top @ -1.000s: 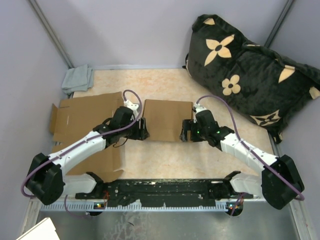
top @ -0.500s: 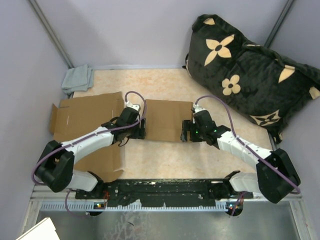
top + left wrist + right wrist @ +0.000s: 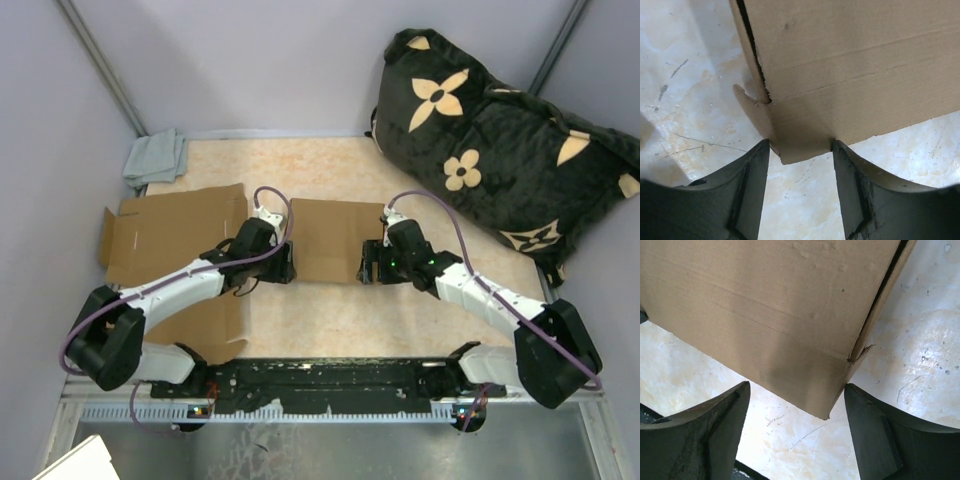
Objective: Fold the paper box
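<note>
The paper box [image 3: 335, 238] is a brown cardboard piece in the middle of the table. My left gripper [image 3: 284, 264] is at its near left corner and my right gripper [image 3: 368, 266] at its near right corner. In the left wrist view the box corner [image 3: 802, 145] sits between my open left gripper's [image 3: 800, 150] tips, and both fingertips [image 3: 765, 150] touch its edges. In the right wrist view the box corner [image 3: 815, 390] hangs inside my right gripper [image 3: 796, 392], which stands wide open with its fingertips at the cardboard's edges.
Flat cardboard sheets [image 3: 165, 235] lie on the left under my left arm. A grey cloth [image 3: 155, 157] is in the far left corner. A dark cushion with tan flowers [image 3: 500, 140] fills the far right. Grey walls enclose the table.
My left arm has swung its forearm and elbow a little, with the gripper staying at the box's near left corner. The right arm has drawn in slightly. The box has barely moved.
</note>
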Available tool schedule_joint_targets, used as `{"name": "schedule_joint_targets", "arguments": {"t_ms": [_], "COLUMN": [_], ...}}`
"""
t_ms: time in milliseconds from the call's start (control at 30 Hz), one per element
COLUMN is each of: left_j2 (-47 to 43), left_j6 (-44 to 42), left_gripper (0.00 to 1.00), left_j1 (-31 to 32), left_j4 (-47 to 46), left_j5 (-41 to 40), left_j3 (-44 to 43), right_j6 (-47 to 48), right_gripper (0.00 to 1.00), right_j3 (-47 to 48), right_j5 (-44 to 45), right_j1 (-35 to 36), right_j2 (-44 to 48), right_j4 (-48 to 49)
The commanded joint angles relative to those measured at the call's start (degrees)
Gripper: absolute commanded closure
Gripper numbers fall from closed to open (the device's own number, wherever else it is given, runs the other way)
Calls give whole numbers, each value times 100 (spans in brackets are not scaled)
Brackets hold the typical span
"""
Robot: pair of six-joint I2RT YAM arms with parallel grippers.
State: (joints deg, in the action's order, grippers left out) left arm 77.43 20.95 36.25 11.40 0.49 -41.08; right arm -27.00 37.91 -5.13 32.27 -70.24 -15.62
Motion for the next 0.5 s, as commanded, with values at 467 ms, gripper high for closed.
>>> {"name": "schedule_joint_targets", "arguments": {"t_ms": [467], "left_j2": [-469], "left_j6": [115], "left_gripper": [52], "left_j1": [22], "left_j4": [797], "left_j5": [593], "left_j3": [-370], "right_j6": [-73], "right_gripper": [37], "right_j3": [192], "right_j5": [-257], "right_j1": [59], "right_j2": [578], "right_j4": [-260]}}
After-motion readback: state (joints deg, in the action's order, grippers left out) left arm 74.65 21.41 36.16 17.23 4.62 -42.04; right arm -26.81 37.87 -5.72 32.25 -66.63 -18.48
